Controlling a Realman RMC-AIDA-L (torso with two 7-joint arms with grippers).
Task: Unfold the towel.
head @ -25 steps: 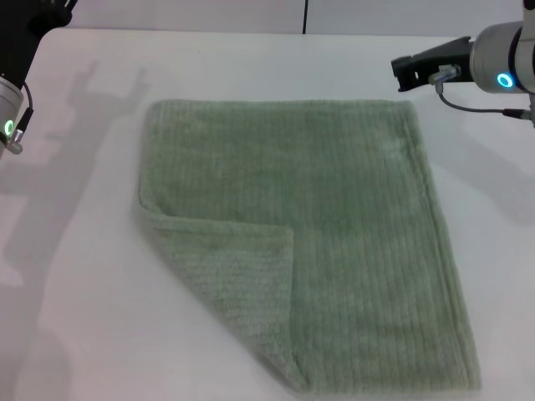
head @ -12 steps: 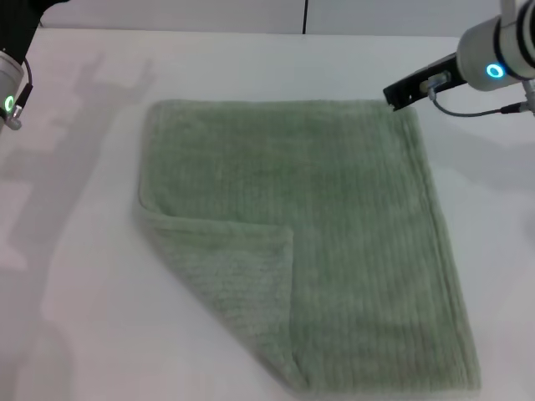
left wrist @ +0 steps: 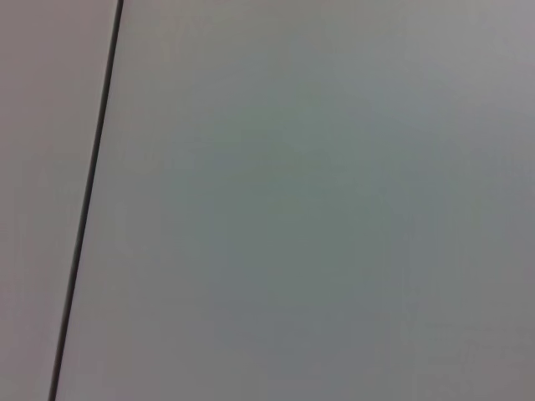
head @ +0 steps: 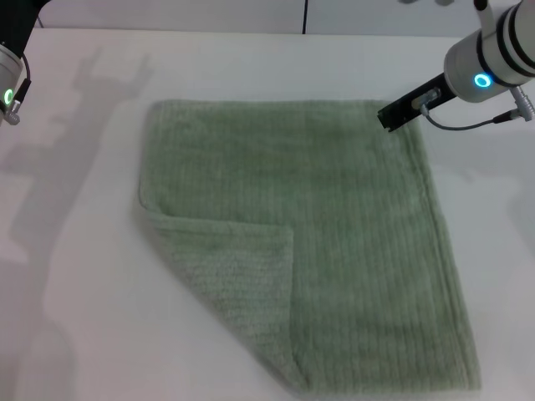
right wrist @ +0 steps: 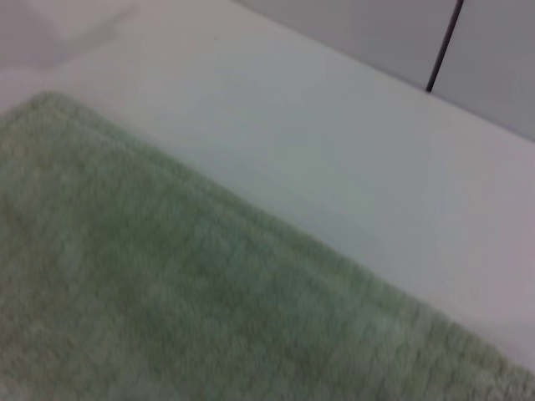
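Observation:
The pale sage-green towel (head: 334, 242) lies flat on the white table (head: 75, 276), with its near left corner (head: 242, 267) folded over onto itself. My right gripper (head: 393, 114) hovers over the towel's far right corner, reaching in from the right. The right wrist view shows the towel's far edge (right wrist: 167, 309) against the table. My left arm (head: 8, 92) stays at the far left edge of the head view, away from the towel. The left wrist view shows only a blank surface with a dark seam.
The white table (right wrist: 318, 142) extends all around the towel. A dark vertical seam (head: 305, 17) runs up the wall behind the table.
My right gripper has moved left and down, from beyond the towel's far right corner to above that corner. The left arm has drawn back slightly. The towel has not moved.

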